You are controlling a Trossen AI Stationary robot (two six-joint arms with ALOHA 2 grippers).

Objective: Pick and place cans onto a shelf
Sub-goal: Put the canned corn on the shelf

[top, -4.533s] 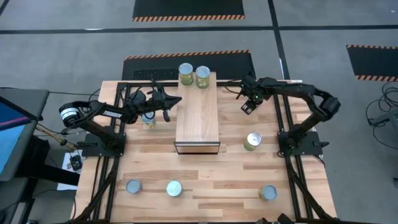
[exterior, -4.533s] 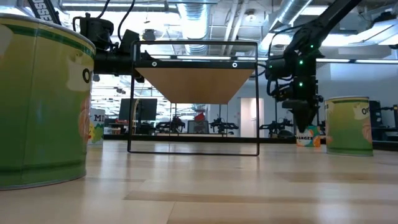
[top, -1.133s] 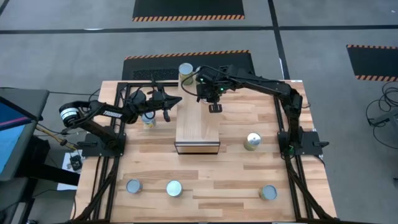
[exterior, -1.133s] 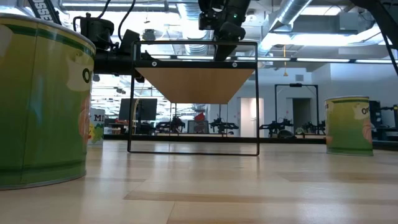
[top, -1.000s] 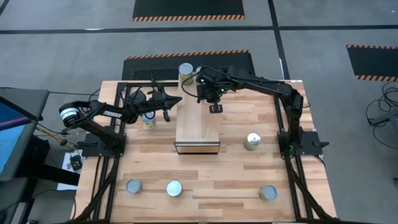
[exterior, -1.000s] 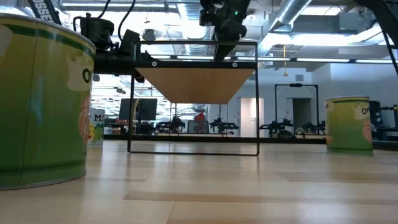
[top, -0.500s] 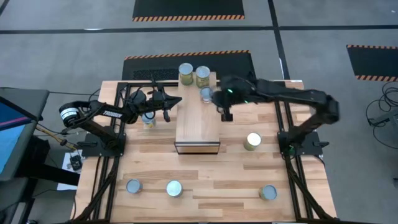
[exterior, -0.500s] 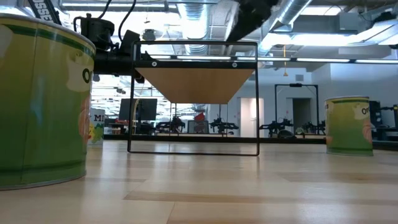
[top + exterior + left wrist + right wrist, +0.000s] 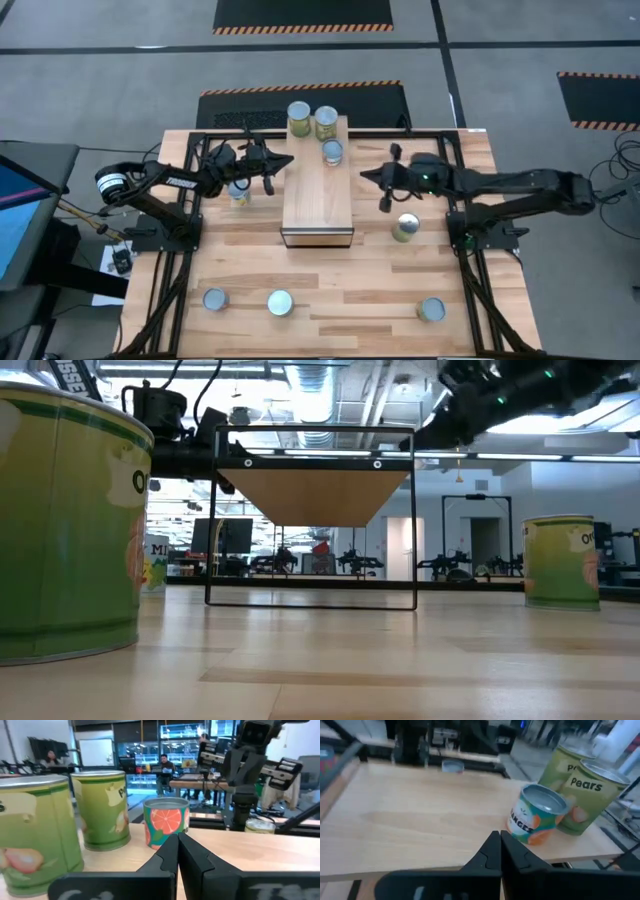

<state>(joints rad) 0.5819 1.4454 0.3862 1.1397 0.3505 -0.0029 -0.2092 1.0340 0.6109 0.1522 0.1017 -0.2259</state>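
The light-wood shelf (image 9: 318, 190) stands mid-table. At its far end stand two green pear cans (image 9: 298, 118) (image 9: 326, 122) and, just nearer, a smaller orange-labelled can (image 9: 332, 152); all three show in both wrist views (image 9: 166, 821) (image 9: 536, 820). My right gripper (image 9: 364, 175) hangs shut to the right of the shelf, above table height, pointing at it. My left gripper (image 9: 288, 161) is shut at the shelf's left edge, holding nothing. Further cans stand upright on the table: one (image 9: 238, 192) under my left arm, one (image 9: 405, 228) right of the shelf, and three (image 9: 280, 303) near the front edge.
In the low view a large green can (image 9: 70, 520) fills the left foreground and another (image 9: 560, 560) stands at the right. Black frame rails (image 9: 460, 180) run along both sides of the table. Bare wood lies between the shelf and the front cans.
My right gripper has left its place above the shelf's far end, moved toward the table's right and near edges, and turned to point level at the shelf. The small orange-labelled can, hidden under it before, stands free on the shelf.
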